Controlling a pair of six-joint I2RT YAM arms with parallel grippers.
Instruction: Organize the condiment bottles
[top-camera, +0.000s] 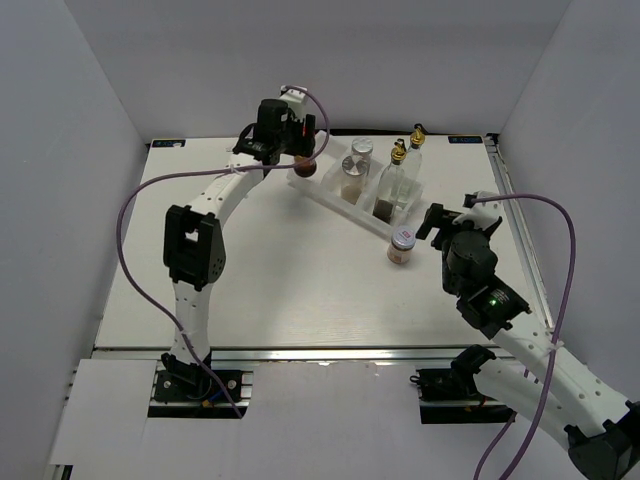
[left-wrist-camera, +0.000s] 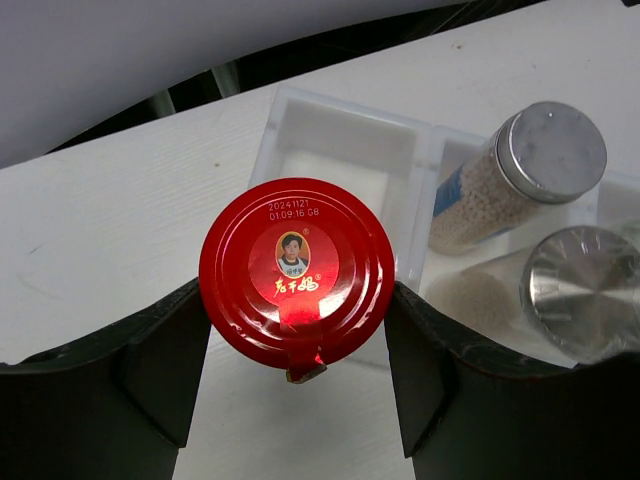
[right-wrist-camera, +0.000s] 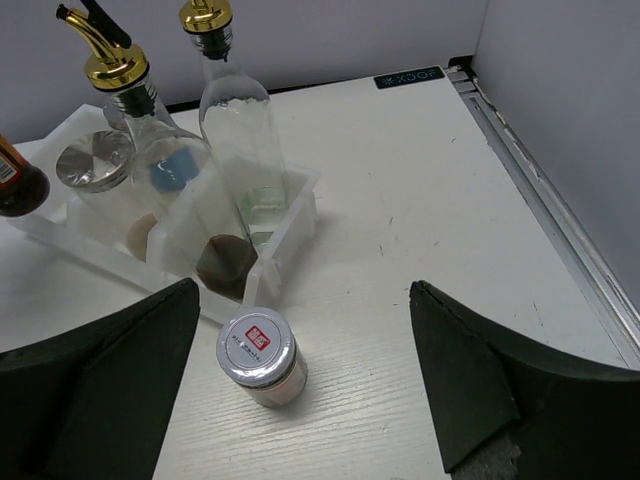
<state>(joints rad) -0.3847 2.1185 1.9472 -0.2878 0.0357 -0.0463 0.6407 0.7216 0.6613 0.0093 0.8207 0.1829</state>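
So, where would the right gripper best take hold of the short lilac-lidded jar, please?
Probably around its round body just under the lid, coming down from above on the near side. The lilac-lidded jar stands upright on the table, with the white tray close behind it, so the right gripper's open fingers should close across its free sides.

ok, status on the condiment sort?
Left gripper shut on red-lidded jar, at tray's empty end compartment. Right gripper open, facing lilac-lidded jar on table beside tray. Nothing seen blocking.
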